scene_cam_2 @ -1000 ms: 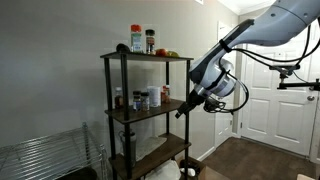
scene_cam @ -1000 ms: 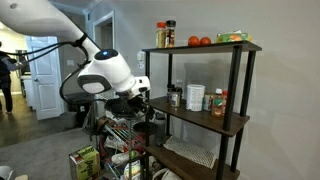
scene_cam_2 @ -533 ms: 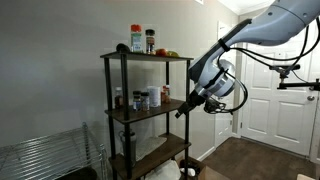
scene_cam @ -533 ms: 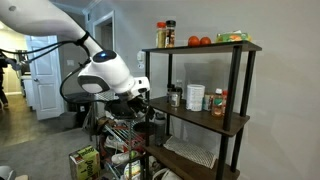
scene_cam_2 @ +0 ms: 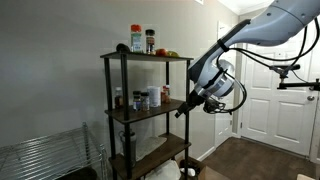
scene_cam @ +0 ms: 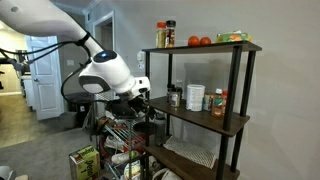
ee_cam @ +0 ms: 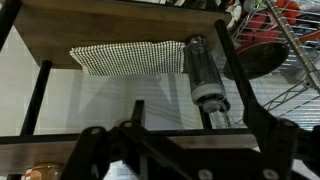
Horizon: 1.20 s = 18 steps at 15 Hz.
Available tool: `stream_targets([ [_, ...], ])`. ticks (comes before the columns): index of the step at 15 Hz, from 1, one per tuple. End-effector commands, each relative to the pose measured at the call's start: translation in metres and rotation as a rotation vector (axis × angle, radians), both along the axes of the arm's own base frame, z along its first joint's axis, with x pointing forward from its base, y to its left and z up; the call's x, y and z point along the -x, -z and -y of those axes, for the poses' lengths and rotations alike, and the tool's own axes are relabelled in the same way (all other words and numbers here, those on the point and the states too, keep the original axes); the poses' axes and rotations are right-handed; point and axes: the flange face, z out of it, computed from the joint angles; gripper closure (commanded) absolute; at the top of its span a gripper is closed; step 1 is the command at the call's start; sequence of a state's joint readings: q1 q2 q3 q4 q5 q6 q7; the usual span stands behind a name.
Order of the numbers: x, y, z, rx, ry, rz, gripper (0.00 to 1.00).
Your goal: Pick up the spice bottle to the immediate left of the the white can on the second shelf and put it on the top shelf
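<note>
We find soft, even indoor light in both exterior views. They are rather dim and coarse, so fine print on the shelves smears away. In an exterior view the white door is the brightest patch, and the room around it sits in shade. In an exterior view the wall is flat grey with faint, diffuse shadows. In the wrist view the gripper is a dark, out-of-focus mass near the lens, while the mesh mat beyond is brighter and sharper.
</note>
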State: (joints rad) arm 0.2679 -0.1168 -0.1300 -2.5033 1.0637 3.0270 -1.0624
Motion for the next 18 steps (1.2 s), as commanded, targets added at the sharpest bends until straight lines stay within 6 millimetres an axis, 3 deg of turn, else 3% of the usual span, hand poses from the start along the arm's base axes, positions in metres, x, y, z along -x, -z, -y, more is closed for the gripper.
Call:
stream_targets([
  [1,-0.001,-0.014,0.0,0.024,0.045,0.07,0.0],
  [7,-0.031,-0.067,-0.022,-0.019,0.116,0.232,0.0],
  [10,-0.049,-0.083,-0.029,-0.051,0.109,0.282,0.0],
  [14,-0.074,-0.085,-0.027,-0.058,0.089,0.338,0.0],
  [18,-0.094,-0.058,-0.024,-0.063,0.066,0.358,0.0],
])
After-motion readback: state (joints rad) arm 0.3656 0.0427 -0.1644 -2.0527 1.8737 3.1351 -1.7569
